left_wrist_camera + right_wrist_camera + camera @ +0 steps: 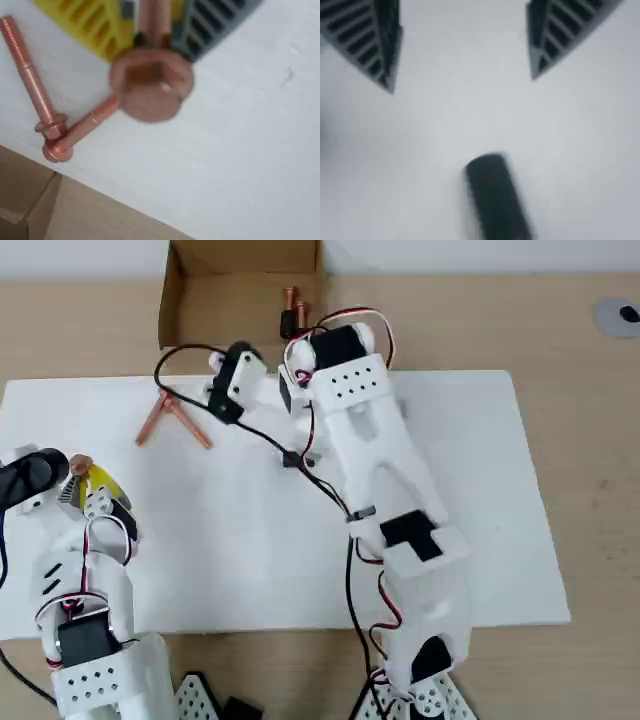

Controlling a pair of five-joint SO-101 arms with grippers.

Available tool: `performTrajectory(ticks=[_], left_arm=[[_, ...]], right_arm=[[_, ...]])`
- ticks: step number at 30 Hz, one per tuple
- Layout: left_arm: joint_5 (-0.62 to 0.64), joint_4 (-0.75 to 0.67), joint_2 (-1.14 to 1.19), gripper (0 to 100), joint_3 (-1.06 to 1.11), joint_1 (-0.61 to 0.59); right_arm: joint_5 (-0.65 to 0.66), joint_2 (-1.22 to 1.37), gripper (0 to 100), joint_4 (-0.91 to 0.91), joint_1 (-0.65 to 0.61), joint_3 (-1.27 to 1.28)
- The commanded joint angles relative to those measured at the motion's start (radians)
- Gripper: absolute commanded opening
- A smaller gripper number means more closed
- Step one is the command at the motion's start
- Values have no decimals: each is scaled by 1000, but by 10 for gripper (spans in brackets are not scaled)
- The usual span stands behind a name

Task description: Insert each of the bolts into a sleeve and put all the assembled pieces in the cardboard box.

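Note:
My left gripper (152, 35) is shut on a copper bolt (150, 85), gripped by the shank between a yellow and a grey finger with its flanged head towards the camera. In the high view this gripper (85, 478) sits at the mat's left edge with the bolt (80, 464) in it. Two loose bolts (170, 418) lie in a V on the mat, with their heads touching (52, 135). My right gripper (462, 81) hangs open above a black sleeve (495, 195) lying on the mat. In the high view it (225, 395) is just right of the loose bolts.
The cardboard box (180, 300) stands open at the back, off the white mat (480, 540), with copper assembled pieces (293, 308) inside near its right wall. The right arm's body and cables cross the mat's middle. A box corner (20, 200) lies beyond the loose bolts.

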Motion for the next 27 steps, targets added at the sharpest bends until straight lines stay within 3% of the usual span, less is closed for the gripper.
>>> performTrajectory(ticks=[1,5,9,27], left_arm=[[-12,2,-13,10,-69,14],[-12,28,-19,10,-71,15],[-12,35,-19,10,-72,26],[-46,35,-19,9,-71,31]], right_arm=[[120,-87,217,14,-31,88],[284,-81,217,9,-36,133],[339,-74,217,8,-41,133],[316,76,217,-187,-67,133]])
